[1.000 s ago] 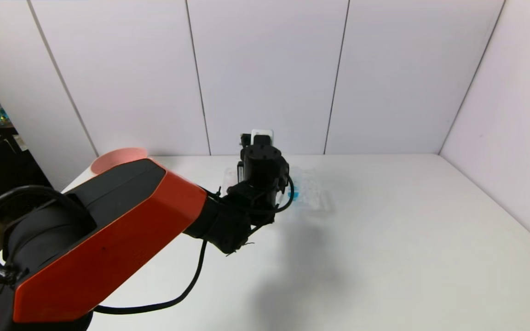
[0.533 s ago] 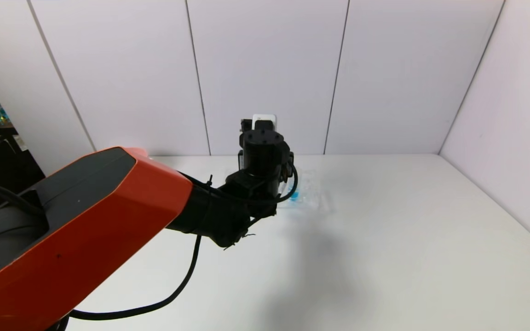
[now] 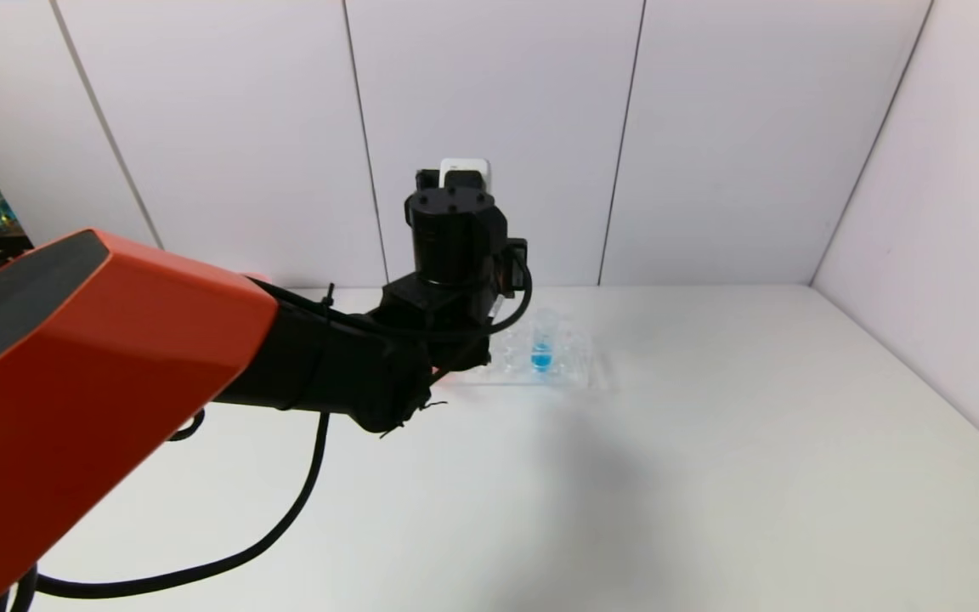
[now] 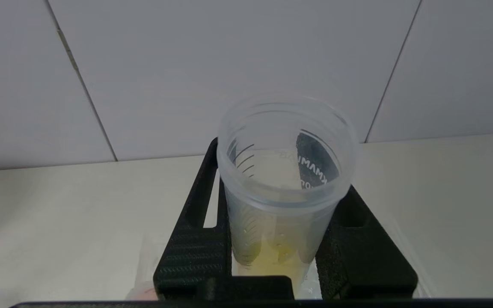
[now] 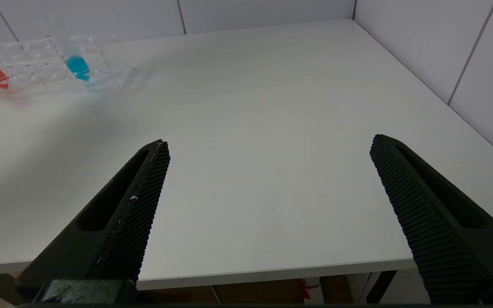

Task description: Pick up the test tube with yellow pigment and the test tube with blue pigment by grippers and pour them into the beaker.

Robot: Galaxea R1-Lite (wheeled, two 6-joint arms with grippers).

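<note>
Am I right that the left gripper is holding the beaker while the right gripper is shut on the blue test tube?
Not quite. The left gripper does hold the beaker, but the right gripper is open and empty; the right wrist view shows the blue test tube standing in the rack.

The only lettering I can find is on the beaker (image 4: 287, 171) in my left wrist view. White capitals sit on a dark patch printed on its far wall, seen through the clear plastic from inside, so they run reversed; I make out something like "KWMW" and cannot settle the word (part of it is cut off by the rim). Short black graduation lines curve along the opposite inner wall, with no numbers beside them that I can read. I find nothing readable in my head view or my right wrist view.
</note>
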